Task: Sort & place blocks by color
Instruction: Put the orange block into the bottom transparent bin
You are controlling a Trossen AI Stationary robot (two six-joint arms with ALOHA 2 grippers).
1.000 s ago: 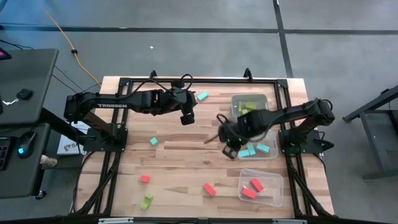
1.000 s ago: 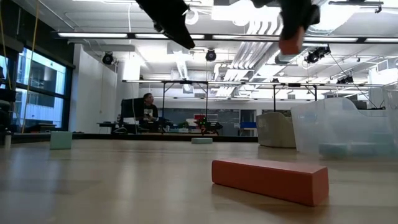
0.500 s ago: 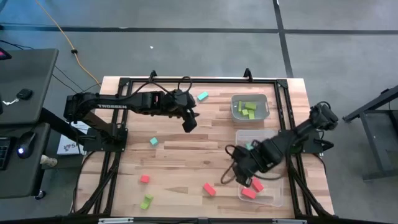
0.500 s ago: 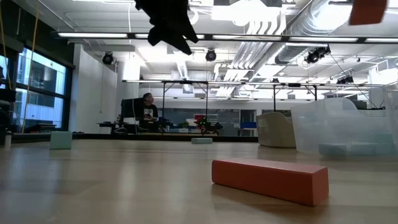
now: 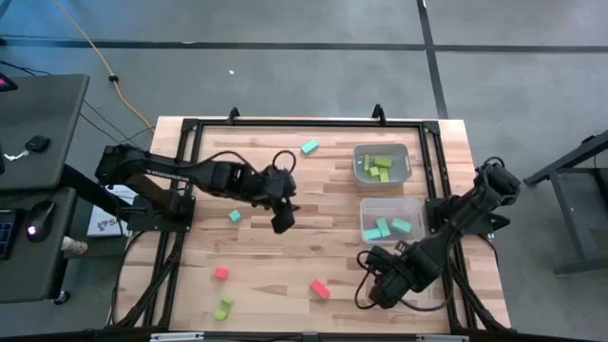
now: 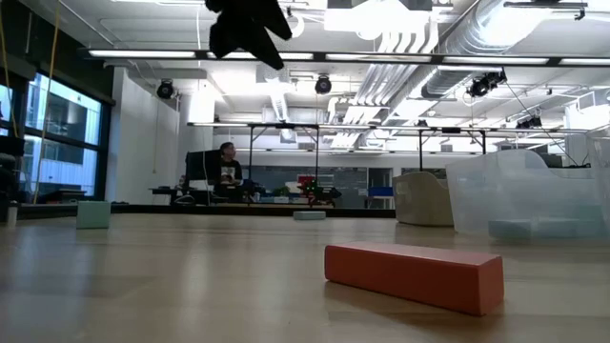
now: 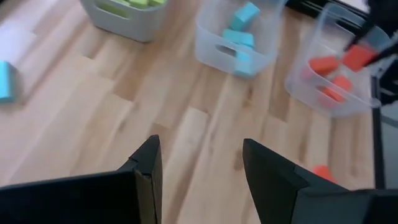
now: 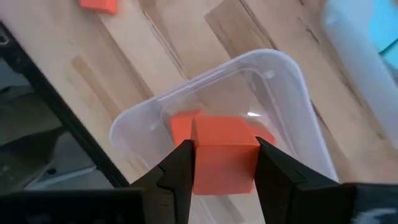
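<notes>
R gripper (image 8: 224, 165) | jaws pinching red-orange block (image 8: 224, 152) on flat sides, over red bin (image 8: 292, 99) | block prob. rigid, light, smooth | L gripper (image 7: 199, 165) jaws spread, empty, above worktop (image 5: 285, 256)

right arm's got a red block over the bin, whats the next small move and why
Probably open the right gripper and drop the red-orange block. Its wrist view shows the block clamped between the fingers directly above the clear bin, which already holds two other red-orange blocks. The left gripper hangs open and empty over bare table, so nothing seems to block the release.
</notes>
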